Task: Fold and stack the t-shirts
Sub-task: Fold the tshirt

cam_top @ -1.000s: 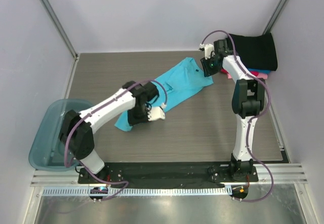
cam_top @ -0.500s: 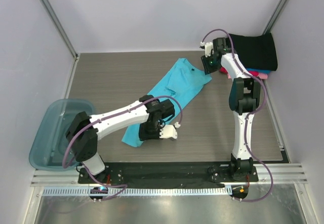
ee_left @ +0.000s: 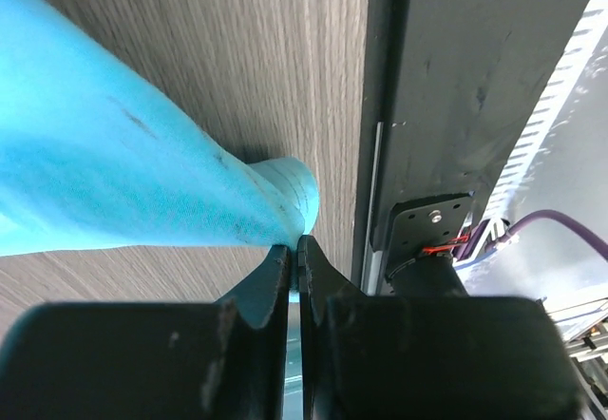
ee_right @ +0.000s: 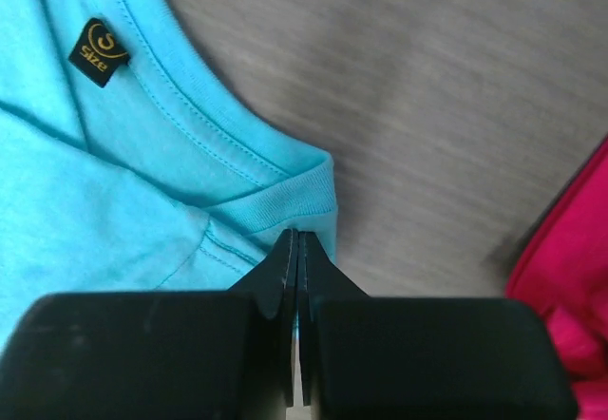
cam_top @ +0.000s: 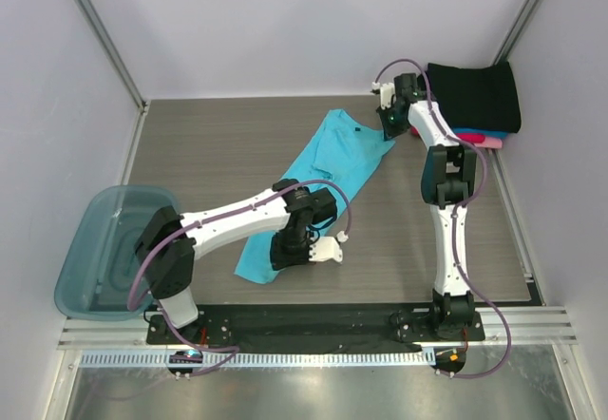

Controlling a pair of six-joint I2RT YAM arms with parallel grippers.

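The turquoise t-shirt (cam_top: 328, 168) lies pulled out in a long diagonal strip across the middle of the table (cam_top: 209, 144), not folded yet. The left hand (ee_left: 294, 249) is pinching its near bottom corner, close to the table's front edge. The right hand (ee_right: 296, 241) has the far end nipped right at the collar, near the little size tag (ee_right: 98, 52). In the far right corner a folded black t-shirt (cam_top: 475, 97) sits on blue and pink shirts (cam_top: 486, 139). The plastic bin (cam_top: 90, 249) is off at the left.
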